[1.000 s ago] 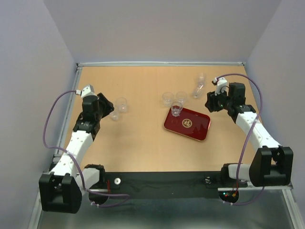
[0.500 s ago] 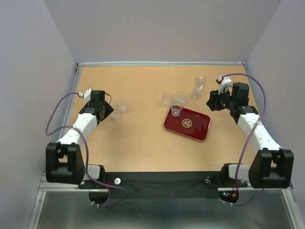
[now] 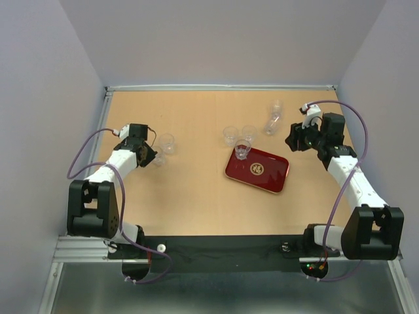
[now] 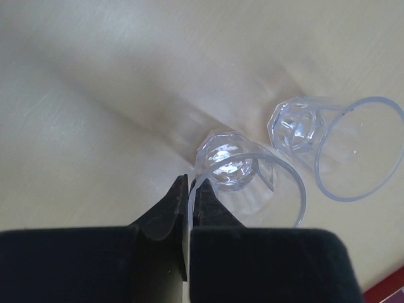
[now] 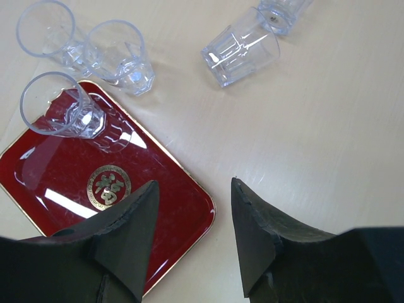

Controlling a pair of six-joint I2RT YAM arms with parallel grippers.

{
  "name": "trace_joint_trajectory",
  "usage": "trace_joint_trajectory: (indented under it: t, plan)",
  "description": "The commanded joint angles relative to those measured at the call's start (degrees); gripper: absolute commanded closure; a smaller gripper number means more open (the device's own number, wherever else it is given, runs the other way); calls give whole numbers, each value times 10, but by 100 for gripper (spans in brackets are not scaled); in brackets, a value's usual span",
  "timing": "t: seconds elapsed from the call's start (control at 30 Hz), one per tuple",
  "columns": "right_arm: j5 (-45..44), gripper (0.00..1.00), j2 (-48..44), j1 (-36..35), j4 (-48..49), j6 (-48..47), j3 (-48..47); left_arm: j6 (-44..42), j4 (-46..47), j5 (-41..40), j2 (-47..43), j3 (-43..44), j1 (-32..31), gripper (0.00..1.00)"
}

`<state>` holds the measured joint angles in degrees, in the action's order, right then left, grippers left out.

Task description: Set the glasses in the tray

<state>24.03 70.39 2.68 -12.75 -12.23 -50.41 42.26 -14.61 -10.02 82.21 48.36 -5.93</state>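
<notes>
My left gripper (image 3: pixel 151 156) (image 4: pixel 189 184) is shut on the rim wall of a clear glass (image 4: pixel 243 173) standing on the left of the table, one finger inside and one outside. A second glass (image 4: pixel 334 142) (image 3: pixel 167 142) stands just beyond it. The dark red tray (image 3: pixel 272 175) (image 5: pixel 170 208) lies right of centre with one glass (image 3: pixel 243 150) (image 5: pixel 63 110) upright on its far corner. Two more glasses (image 3: pixel 230 135) (image 3: pixel 249 133) stand behind the tray. My right gripper (image 3: pixel 292 139) (image 5: pixel 194 184) hangs open and holds nothing, above the table just right of the tray.
A glass (image 3: pixel 271 124) (image 5: pixel 243 47) lies on its side at the back right, with another (image 3: pixel 276 106) just beyond it. Grey walls close in the table at the back and on both sides. A corner of the tray (image 4: pixel 392 293) shows in the left wrist view.
My left arm has come down low beside the left pair of glasses and its gripper has shut on the near glass's rim. The right gripper has drifted slightly back and right, still open.
</notes>
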Motion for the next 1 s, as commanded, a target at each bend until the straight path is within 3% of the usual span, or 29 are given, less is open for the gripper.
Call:
trace_joint_trajectory:
  t: [0.0,0.2,0.47,0.6,0.77,0.97]
  plan:
    - [9,45,-19,6,28,4,13,-16,-18,15,-38,14,-1,100]
    - [11,45,-20,7,28,5,14,-53,-18,104,-117,-7,-2,100]
    - [16,45,-23,8,28,-2,16,-188,97,412,-160,-59,-7,100]
    - [18,44,-24,9,29,-5,17,-237,117,503,-133,-44,-41,100]
    - [19,44,-25,10,29,-9,19,-262,119,426,-106,3,-144,100]
    - [20,44,-25,11,28,-11,20,-256,130,384,-43,44,-208,100]
